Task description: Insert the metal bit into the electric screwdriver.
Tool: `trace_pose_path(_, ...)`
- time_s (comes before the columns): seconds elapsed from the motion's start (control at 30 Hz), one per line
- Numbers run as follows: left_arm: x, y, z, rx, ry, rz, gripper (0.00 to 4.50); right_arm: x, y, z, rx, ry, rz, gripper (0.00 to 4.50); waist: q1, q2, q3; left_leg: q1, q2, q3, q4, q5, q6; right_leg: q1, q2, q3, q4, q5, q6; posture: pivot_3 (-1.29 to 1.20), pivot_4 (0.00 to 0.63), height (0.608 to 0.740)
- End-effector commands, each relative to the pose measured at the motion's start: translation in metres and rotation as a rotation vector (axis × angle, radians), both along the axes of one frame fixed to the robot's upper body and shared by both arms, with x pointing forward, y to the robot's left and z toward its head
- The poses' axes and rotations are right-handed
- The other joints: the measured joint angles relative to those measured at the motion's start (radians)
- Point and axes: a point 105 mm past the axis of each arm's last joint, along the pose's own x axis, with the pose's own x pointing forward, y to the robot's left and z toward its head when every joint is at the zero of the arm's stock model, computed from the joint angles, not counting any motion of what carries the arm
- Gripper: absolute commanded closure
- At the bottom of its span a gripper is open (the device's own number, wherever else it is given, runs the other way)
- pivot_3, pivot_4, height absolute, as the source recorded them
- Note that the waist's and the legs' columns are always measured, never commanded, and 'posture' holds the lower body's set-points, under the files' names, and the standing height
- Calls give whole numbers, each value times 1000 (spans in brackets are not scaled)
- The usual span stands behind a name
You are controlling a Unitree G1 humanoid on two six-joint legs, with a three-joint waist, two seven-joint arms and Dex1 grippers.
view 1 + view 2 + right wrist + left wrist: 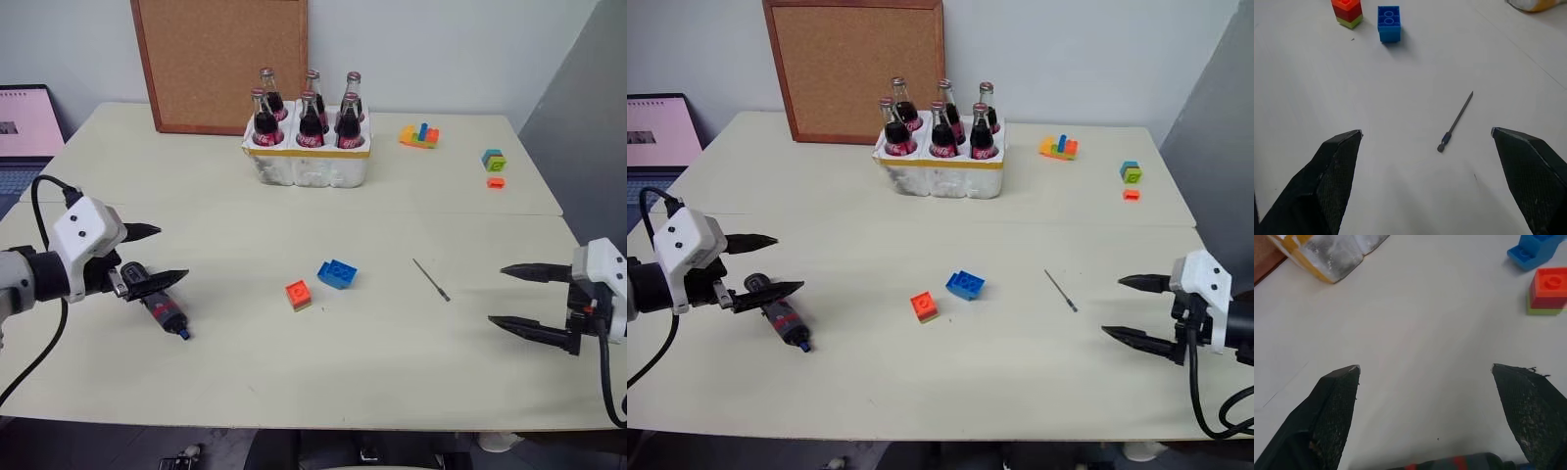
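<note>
Above the table (pixel 294 372), both the left pincer (pixel 162 257) and right pincer (pixel 505 294) gape empty

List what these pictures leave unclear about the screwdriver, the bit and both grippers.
- Electric screwdriver: middle partly hidden behind the open left gripper; cut off by the frame edge in the left wrist view.
- Metal bit: tip shape too small to read.
- Right gripper, open: clearly raised above the table.

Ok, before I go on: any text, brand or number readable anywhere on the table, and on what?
Cola bottles: red labels with white script, too small to read.
Orange brick: a raised mark on its stud, too blurred to read.
Blue brick, metal bit, electric screwdriver: no readable text.
Laptop screen: nothing legible.
</note>
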Motion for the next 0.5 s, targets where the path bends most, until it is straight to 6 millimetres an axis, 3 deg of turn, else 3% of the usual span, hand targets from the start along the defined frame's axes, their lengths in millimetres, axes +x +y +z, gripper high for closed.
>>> trace_pose_path(0.03,-15,-20,-2,88,69,-187,15,0,42,7,63,-59,116,32,-2,0,0,0,0,0,0,0,0,0,0,0,0,0,0,0,150,740)
trace_pose_path(0.17,-19,-38,-6,76,112,-300,15,14,74,4,130,-75,146,32,-3,0,0,0,0,0,0,0,0,0,1,0,1,0,0,0,150,740)
trace_pose_path(0.33,-20,-75,-11,28,104,-422,15,51,104,-12,149,-102,108,32,-4,0,0,-1,-1,0,1,0,0,-1,1,0,2,0,0,0,150,740)
trace_pose_path(0.5,-20,-101,-21,-15,103,-486,15,71,129,-26,134,-71,143,32,-4,1,0,-2,-1,0,1,0,0,-2,2,1,2,0,0,0,150,740)
